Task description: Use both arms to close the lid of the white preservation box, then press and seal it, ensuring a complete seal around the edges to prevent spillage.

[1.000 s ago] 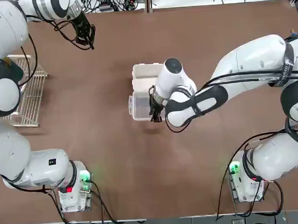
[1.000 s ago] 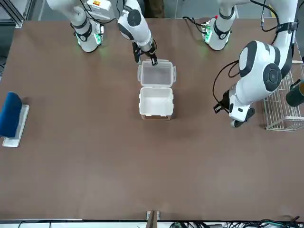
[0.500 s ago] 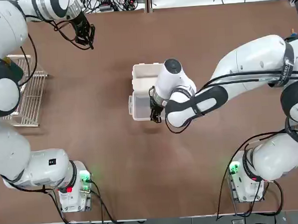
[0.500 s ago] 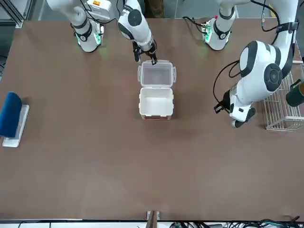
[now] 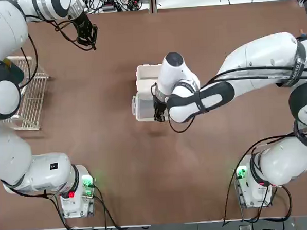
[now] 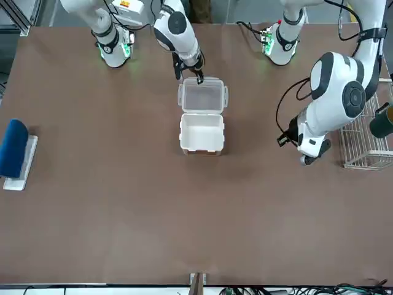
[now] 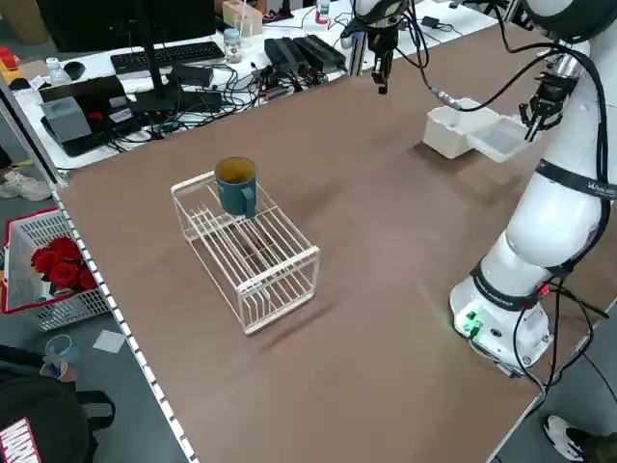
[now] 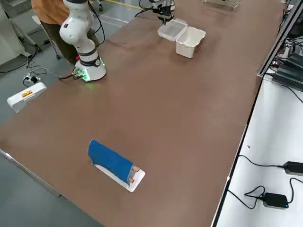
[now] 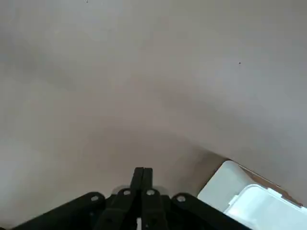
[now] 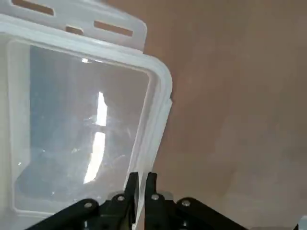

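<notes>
In the overhead view the white preservation box point(image 5: 147, 78) sits just left of centre on the brown table point(image 5: 146, 172), open, with its lid point(image 5: 142, 109) folded out flat on the side nearer the arm bases (the two are joined along one edge). In the front view the same pair shows slightly above centre, lid point(image 6: 202, 96) above and box point(image 6: 201, 133) below.

The right gripper point(image 5: 158, 113) reaches in from the right of the overhead frame and sits at the lid's outer edge. Its wrist camera shows the fingers point(image 10: 149, 181) drawn nearly together with the lid's raised rim point(image 10: 152, 134) pinched between them, so it has hold of the lid edge. The clear panel and a latch tab point(image 10: 81, 22) fill the left part of that picture.

The left gripper point(image 5: 89, 36) hangs in the upper left of the overhead frame, well apart from the box, above bare table. Its wrist camera shows the fingers point(image 9: 143, 177) pressed together on nothing.

A white wire rack point(image 5: 28, 96) stands at the left edge of the overhead frame (a teal cup point(image 7: 236, 185) rests on it in the left side view). A blue object point(image 6: 15, 149) on a white base lies at the left edge of the front view.
</notes>
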